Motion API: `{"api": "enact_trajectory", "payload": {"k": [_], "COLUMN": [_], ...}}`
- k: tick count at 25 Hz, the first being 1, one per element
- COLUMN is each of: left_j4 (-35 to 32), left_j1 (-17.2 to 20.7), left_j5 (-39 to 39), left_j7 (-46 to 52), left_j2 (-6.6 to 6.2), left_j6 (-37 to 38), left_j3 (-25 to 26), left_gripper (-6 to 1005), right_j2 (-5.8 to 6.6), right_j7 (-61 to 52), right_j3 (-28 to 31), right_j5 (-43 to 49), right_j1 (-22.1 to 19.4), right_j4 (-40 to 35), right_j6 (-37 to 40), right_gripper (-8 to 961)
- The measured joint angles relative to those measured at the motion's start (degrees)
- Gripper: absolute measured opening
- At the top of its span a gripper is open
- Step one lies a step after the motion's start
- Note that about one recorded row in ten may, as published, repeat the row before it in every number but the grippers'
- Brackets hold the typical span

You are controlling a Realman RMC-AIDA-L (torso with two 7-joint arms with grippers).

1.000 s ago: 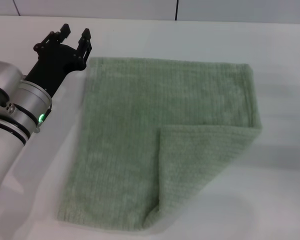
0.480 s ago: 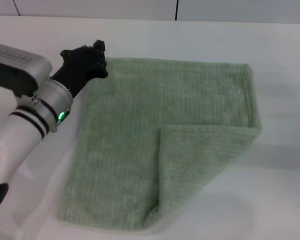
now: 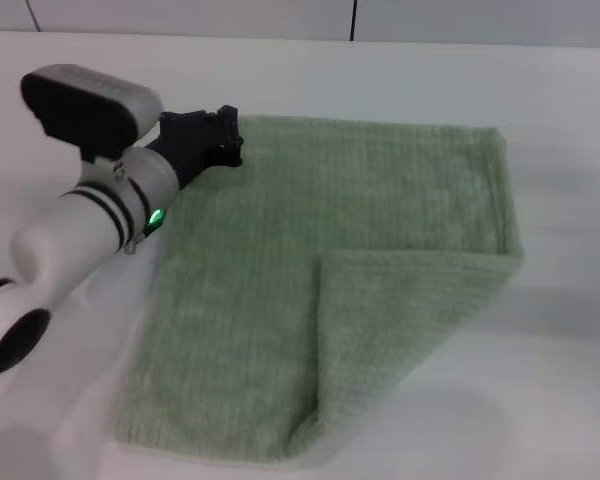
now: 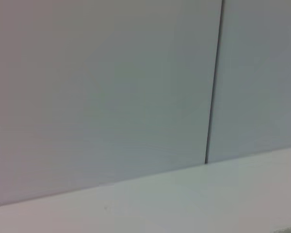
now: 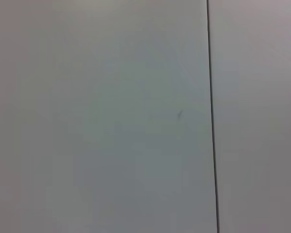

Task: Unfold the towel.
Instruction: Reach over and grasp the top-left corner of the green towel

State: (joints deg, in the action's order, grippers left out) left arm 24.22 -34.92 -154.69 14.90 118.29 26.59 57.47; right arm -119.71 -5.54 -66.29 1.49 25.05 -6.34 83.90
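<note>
The towel [image 3: 250, 260], pale sage green and ribbed, lies flat on the white table [image 3: 560, 400] in the head view. Its near right corner is folded back onto it as a triangular flap [image 3: 400, 320] whose tip points toward the towel's middle. My left gripper [image 3: 225, 138], black, hangs over the towel's far left corner, and the silver forearm [image 3: 100, 220] reaches in from the left. The left wrist view holds only wall and table top. My right gripper is out of sight, and its wrist view shows only a plain wall.
Grey wall panels with a dark vertical seam [image 3: 353, 20] stand behind the table's far edge. White table top lies to the right of the towel and in front of it.
My left arm has swung right and turned its wrist. The gripper went from beside the towel's far left corner to above that corner. The towel has not moved.
</note>
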Motion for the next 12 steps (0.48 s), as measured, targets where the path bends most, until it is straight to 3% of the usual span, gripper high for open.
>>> {"api": "enact_trajectory", "payload": {"k": [12], "left_j4": [-2.79], "left_j1": [-3.30], "left_j5": [0.27], "left_j7": [-0.17], "left_j2": [0.25], "left_j6": [-6.70], "left_j3": [3.43], "left_gripper": [-1], "right_j2": [0.00], "right_j7": [0.00], "right_j3": [-0.28], "right_j5": [0.00], "right_j1": [-0.04], "right_j4": [0.09], "right_j6": [0.03], "right_gripper": [776]}}
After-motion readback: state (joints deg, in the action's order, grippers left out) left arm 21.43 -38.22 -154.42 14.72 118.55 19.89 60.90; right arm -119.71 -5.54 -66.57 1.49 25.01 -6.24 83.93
